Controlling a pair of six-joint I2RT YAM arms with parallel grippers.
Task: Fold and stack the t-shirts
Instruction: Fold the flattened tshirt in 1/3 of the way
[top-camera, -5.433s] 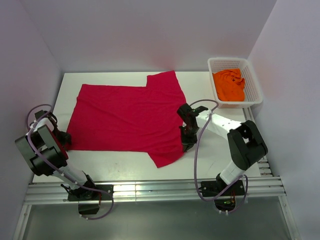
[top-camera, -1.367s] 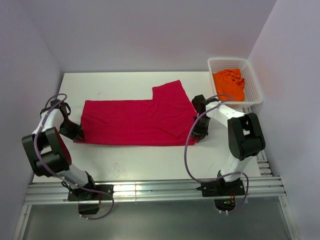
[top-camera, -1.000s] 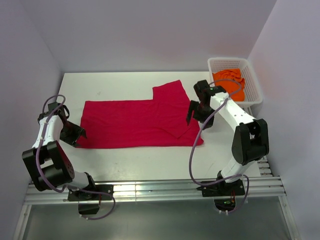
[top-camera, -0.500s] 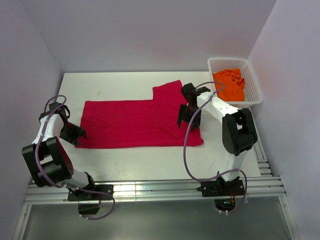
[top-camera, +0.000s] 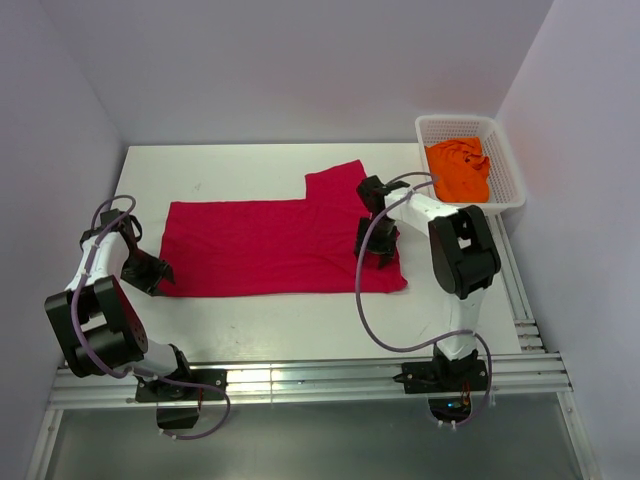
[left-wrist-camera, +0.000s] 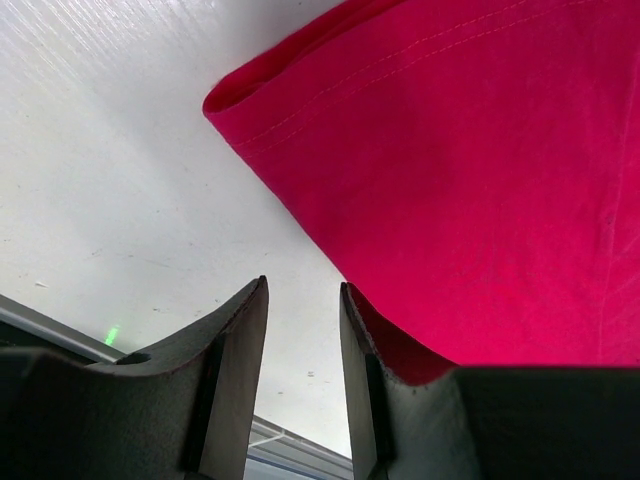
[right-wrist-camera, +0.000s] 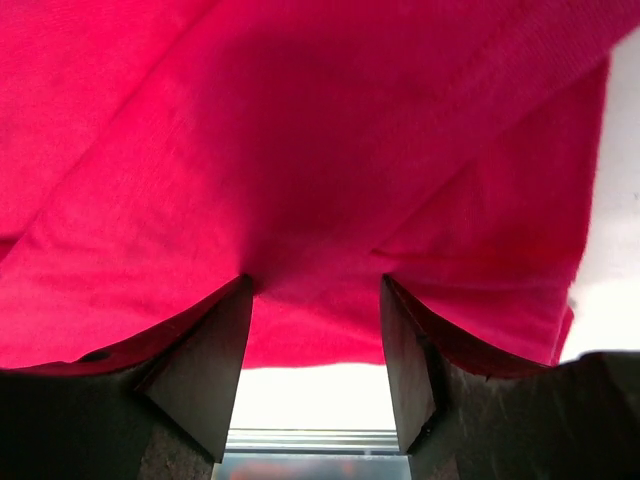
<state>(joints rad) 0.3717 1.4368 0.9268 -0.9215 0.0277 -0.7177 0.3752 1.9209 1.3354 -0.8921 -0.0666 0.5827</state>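
White and matte, the table (top-camera: 250, 320) is enclosed by pale lilac walls (top-camera: 300, 70). Across its middle the crimson t-shirt (top-camera: 260, 245) is laid flat as a long folded band, with one sleeve (top-camera: 335, 185) sticking out toward the far side. The orange t-shirt (top-camera: 458, 170) is seen crumpled inside the white mesh basket (top-camera: 513, 185) at the far right corner, well apart from the crimson one.

The left claw (top-camera: 153, 272) is held low at the band's left end, just beside the folded corner. In the wrist view its fingers (left-wrist-camera: 235, 360) are seen parted by a narrow gap; bare table is shown between them and nothing is pinched.

The right claw (top-camera: 377, 252) is set down on the band's right part, near the sleeve's base. Its fingers are spread and their tips are pressed into the cloth, where small creases are drawn. The fabric is spanned by the gap, not clamped.
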